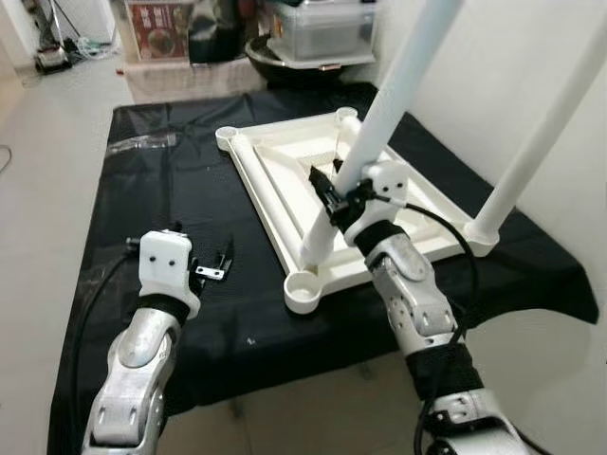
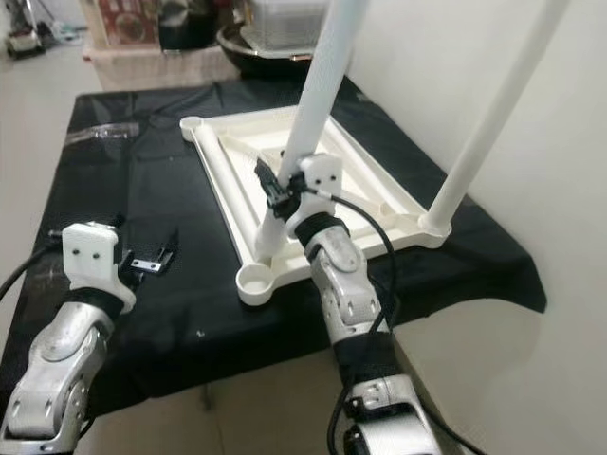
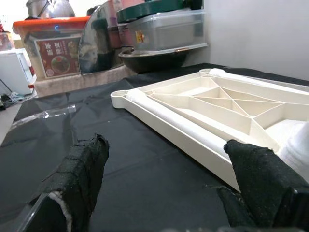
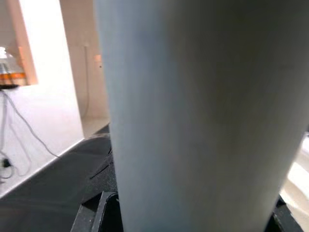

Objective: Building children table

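Observation:
A white children's tabletop [image 1: 285, 180] lies upside down on the black-covered table [image 1: 152, 199]. One white leg [image 1: 545, 133] stands upright in its near right corner. My right gripper [image 1: 334, 196] is shut on a second white leg [image 1: 384, 114], which leans; its lower end sits on the frame just behind the open round corner socket [image 1: 303, 289]. This leg [image 4: 193, 121] is pressed close in the right wrist view. My left gripper [image 1: 213, 265] hovers open over the cloth, left of the tabletop, with nothing between its fingers [image 3: 82, 169].
A clear plastic bag [image 1: 142, 142] lies at the far left of the cloth. Storage boxes and a dark pot [image 1: 313, 38] crowd the space behind the table. A white wall [image 1: 474, 76] runs along the right. The cloth's front edge [image 1: 285, 370] is near my arms.

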Robot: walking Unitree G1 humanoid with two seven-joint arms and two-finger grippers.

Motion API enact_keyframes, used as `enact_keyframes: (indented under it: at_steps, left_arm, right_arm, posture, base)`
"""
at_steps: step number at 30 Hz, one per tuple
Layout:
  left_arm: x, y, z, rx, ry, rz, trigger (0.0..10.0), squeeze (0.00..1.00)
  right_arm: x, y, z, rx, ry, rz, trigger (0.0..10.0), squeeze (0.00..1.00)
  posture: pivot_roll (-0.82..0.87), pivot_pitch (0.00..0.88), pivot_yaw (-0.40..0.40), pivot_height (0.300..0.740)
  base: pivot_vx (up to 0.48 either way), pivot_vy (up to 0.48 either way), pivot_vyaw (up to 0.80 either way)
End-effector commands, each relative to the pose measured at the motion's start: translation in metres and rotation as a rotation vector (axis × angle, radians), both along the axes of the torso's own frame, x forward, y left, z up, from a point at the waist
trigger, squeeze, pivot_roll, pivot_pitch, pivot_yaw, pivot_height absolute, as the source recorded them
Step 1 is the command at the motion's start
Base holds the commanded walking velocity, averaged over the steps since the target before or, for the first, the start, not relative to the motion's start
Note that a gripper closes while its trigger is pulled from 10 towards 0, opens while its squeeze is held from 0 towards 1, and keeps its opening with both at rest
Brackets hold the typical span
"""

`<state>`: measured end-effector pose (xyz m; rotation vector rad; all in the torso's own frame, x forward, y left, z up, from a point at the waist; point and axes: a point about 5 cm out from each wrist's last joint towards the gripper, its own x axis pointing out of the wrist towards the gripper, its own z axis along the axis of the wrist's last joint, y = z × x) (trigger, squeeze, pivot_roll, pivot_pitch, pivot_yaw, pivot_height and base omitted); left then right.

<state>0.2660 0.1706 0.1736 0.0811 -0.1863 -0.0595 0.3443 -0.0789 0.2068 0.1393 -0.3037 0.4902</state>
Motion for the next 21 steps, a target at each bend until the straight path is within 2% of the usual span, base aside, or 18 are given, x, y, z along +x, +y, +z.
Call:
enact_keyframes:
  at_steps: [1,10,21]
  left_arm:
    - [-0.002,0.0021,-0.0024,-0.002,0.007,-0.005,10.0,0.0]
    - [-0.0018,0.0009,-0.0026,-0.011,0.008,-0.019,10.0,0.0]
    - [-0.0012,0.005,-0.0024,0.002,0.019,-0.013,10.0,0.0]
  right_arm:
    - [-0.0002,0.002,-0.0002,-0.001,-0.001,0.003,0.0,0.0]
    - [-0.0004,0.0004,-0.0016,0.005,0.001,-0.004,0.0,0.0]
    - [-0.0009,0.0016,-0.0018,0.018,0.002,-0.008,0.0,0.0]
  posture:
    - [0.02,0.0,-0.033,0.74]
    - [0.02,0.0,-0.027,0.74]
    - [0.02,0.0,-0.02,0.74]
  base:
    - [0.0,0.0,0.0]
    - [0.0,0.028,0.0]
    - [0.0,0.441,0.0]
